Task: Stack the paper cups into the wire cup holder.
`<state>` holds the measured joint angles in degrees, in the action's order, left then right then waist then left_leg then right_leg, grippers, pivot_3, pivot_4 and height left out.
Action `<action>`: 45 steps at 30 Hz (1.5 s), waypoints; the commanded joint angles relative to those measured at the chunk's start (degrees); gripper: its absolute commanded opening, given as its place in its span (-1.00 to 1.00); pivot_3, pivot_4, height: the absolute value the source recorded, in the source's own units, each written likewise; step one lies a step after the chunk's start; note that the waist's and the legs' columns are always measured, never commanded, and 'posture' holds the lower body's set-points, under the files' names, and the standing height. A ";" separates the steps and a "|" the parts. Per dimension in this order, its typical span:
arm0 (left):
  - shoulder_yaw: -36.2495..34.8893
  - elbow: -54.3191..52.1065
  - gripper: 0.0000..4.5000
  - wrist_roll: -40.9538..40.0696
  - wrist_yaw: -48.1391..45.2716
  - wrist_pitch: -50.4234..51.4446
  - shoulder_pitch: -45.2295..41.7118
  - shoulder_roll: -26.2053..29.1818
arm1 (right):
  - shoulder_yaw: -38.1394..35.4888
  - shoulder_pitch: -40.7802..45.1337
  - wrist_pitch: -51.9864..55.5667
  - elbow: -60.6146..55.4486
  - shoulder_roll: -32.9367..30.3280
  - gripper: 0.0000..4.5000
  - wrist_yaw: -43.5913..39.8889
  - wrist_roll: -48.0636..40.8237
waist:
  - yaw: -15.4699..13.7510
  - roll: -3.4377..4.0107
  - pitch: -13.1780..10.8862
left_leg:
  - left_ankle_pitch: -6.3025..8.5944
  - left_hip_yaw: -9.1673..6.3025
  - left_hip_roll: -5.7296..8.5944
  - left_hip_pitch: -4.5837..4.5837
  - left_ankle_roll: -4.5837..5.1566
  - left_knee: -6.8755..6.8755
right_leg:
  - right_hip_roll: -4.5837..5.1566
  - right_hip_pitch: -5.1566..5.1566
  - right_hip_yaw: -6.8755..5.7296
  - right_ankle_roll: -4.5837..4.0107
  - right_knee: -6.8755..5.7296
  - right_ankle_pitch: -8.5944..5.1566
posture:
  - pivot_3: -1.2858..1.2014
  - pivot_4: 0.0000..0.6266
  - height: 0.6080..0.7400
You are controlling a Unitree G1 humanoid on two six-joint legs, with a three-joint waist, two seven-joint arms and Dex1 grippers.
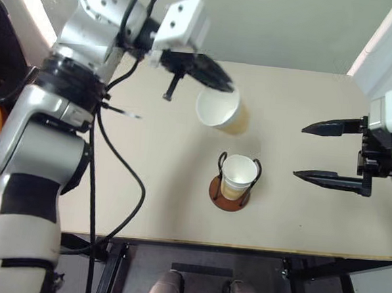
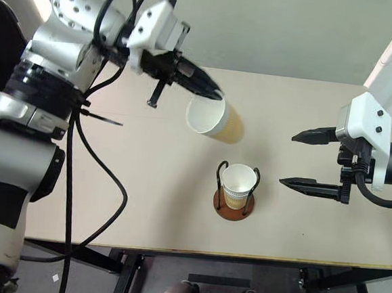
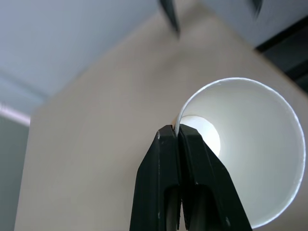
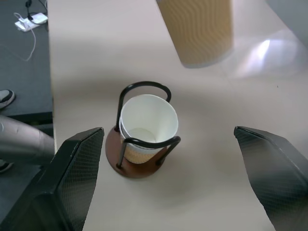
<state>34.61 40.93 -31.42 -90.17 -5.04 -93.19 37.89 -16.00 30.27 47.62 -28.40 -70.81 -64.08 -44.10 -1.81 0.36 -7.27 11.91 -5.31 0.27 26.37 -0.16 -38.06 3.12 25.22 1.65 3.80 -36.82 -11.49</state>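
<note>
Cup (image 1: pixel 220 110) hangs tilted in the air above the surface (image 1: pixel 298 222), its rim pinched between the clenched fingers of the left hand (image 1: pixel 218 80), at about twelve o'clock from the wire cup holder (image 1: pixel 232 190). The holder stands near the surface's middle with stacked cups (image 1: pixel 238 175) seated upright inside. At three o'clock from it, the right hand (image 1: pixel 318 153) hovers spread wide, grasping nothing.

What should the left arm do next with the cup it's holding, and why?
Probably carry it toward the wire cup holder and turn it upright. The left gripper is shut on the rim of a paper cup, held tilted in the air beyond the holder, where a cup already sits. The right gripper stands open beside it.
</note>
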 commanded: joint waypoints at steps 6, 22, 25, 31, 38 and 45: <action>11.54 1.78 -0.97 -7.54 -2.33 -2.46 -3.77 -4.15 | -8.71 -3.89 2.96 -4.85 -3.80 1.00 -0.85 -3.75 | -0.32 0.14 -0.11 | 0.10 0.26 0.10 0.12 -0.12 -0.28 | 0.14 -0.09 0.12 0.38 0.10 -0.12 | 0.03 -0.52 1.00; 27.98 5.43 -0.97 -11.20 -2.33 -9.31 -6.33 -7.41 | -17.36 -9.88 10.03 -11.40 -5.05 1.00 4.63 -7.68 | -0.73 0.14 -0.10 | 0.70 0.98 0.17 0.03 0.30 -1.04 | 0.18 -0.28 0.61 0.94 0.04 -0.39 | 0.03 -0.52 1.00; 29.33 5.55 -0.97 -11.57 -2.33 -10.28 -6.57 -8.07 | -18.99 -10.54 11.44 -12.11 -5.05 1.00 5.09 -8.77 | -0.76 0.13 -0.10 | 0.73 1.04 0.17 -0.02 0.35 -1.08 | 0.17 -0.33 0.68 0.98 0.05 -0.37 | 0.03 -0.52 1.00; 30.28 7.86 -0.97 -9.52 -2.33 -12.97 -6.41 -10.45 | -21.50 -12.42 13.19 -13.58 -4.88 1.00 6.12 -10.37 | -0.89 0.14 -0.09 | 0.81 1.14 0.21 -0.10 0.44 -1.08 | 0.17 -0.39 0.89 1.09 0.05 -0.43 | 0.03 -0.52 1.00; 30.58 8.36 -0.54 -8.90 -2.33 -13.09 -6.07 -11.51 | -21.81 -13.53 13.43 -15.02 -4.35 1.00 8.59 -11.97 | -0.92 0.14 -0.09 | 1.03 1.38 0.26 -0.22 0.64 -1.14 | 0.15 -0.40 1.43 1.35 0.00 -0.55 | 0.03 -0.52 1.00; 27.06 9.98 0.55 -6.88 -2.33 -15.05 -5.41 -12.96 | -20.57 -14.17 12.49 -15.39 -4.08 1.00 10.08 -12.74 | -0.95 0.14 -0.09 | 1.19 1.52 0.32 -0.21 0.74 -1.24 | 0.18 -0.40 1.56 1.50 0.03 -0.63 | 0.03 -0.52 1.00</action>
<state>64.90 50.54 -38.94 -90.29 -17.95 -97.66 25.56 -35.30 15.97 61.05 -43.49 -74.79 -54.79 -56.27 -2.76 0.50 -7.36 13.12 -3.80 0.59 26.18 0.60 -39.32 3.31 24.82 3.22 5.31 -36.79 -12.13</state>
